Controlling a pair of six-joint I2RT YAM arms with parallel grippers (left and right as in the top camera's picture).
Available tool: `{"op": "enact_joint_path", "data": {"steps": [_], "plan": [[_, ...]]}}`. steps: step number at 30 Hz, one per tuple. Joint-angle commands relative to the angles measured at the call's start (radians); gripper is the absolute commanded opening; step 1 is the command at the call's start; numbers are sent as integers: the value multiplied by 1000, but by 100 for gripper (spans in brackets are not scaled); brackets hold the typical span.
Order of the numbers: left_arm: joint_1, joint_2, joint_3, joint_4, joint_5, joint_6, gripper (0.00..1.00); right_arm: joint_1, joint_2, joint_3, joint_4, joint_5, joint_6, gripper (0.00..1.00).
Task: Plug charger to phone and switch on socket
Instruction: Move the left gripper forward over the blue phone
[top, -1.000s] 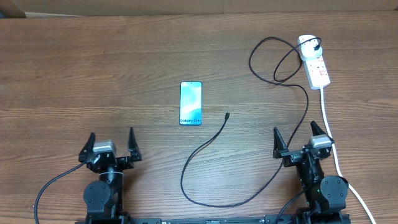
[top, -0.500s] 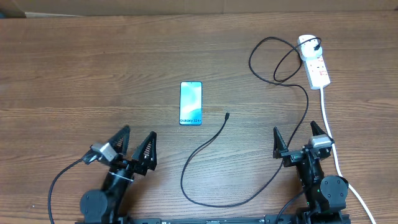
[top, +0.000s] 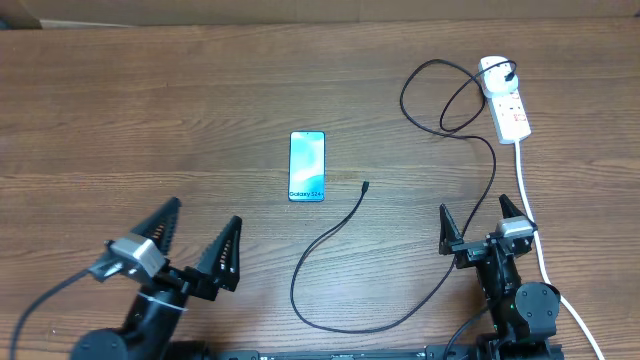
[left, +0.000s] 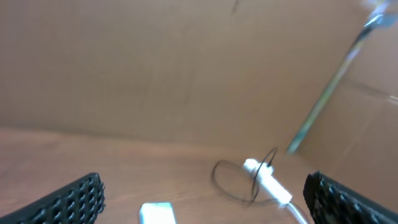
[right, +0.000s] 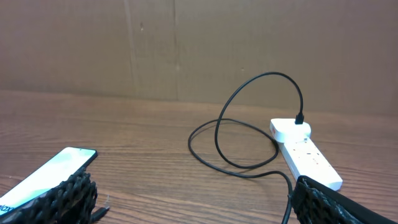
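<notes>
My left pincer (top: 206, 210) is the one thing that has changed. A second ago it sat low and square, pointing straight ahead, well short of the phone (top: 307, 166) and off to its left. Now the arm has lifted and swung, so from overhead the pincer looks larger and slants toward the phone, though it is well apart from it. Its jaws stand spread wide with nothing between them, same as before. The left wrist view is smeared, but I can make out the phone low in the middle and the socket (top: 508, 105) beyond it to the right.

My right pincer (top: 472, 204) has not budged: it sits well right of the phone on the near side, jaws spread wide and empty.

Nothing on the surface (top: 150, 110) has shifted. The phone lies flat, screen up, lettered end toward me. The charger (top: 330, 232) has its small tip just right of the phone's near end, not touching it. From there the cable runs toward me, loops round to the right and on to the socket, where its black plug sits in the far end. The socket lies far right of the phone and a little beyond it, its white cord (top: 523, 185) trailing back past the right pincer
</notes>
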Motion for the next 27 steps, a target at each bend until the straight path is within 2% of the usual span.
{"op": "enact_joint_path", "data": {"steps": [1, 3, 5, 9, 11, 12, 16, 20, 25, 27], "plan": [[4, 171, 235, -228, -100, 178, 100, 6, -10, -10, 6, 3, -1, 100], [4, 289, 363, -406, -192, 196, 100, 6, -10, -10, 6, 3, -1, 100], [4, 397, 460, -510, -206, 197, 100, 6, -10, -10, 7, 3, -1, 100], [4, 539, 554, -588, -30, 176, 100, 6, -10, -10, 6, 3, -1, 100], [4, 590, 576, -578, 65, 229, 100, 6, -10, -10, 6, 3, -1, 100], [4, 613, 592, -589, 61, 229, 100, 6, -10, -10, 6, 3, -1, 100], [-22, 722, 702, -728, -129, 169, 100, 6, -10, -10, 6, 3, -1, 100], [-119, 832, 840, -911, -321, 116, 100, 6, -10, -10, 7, 3, -1, 100], [-318, 956, 952, -1133, -686, -165, 100, 6, -10, -10, 7, 3, -1, 100], [-390, 986, 956, -1155, -751, -240, 100, 6, -10, -10, 7, 3, -1, 100]]}}
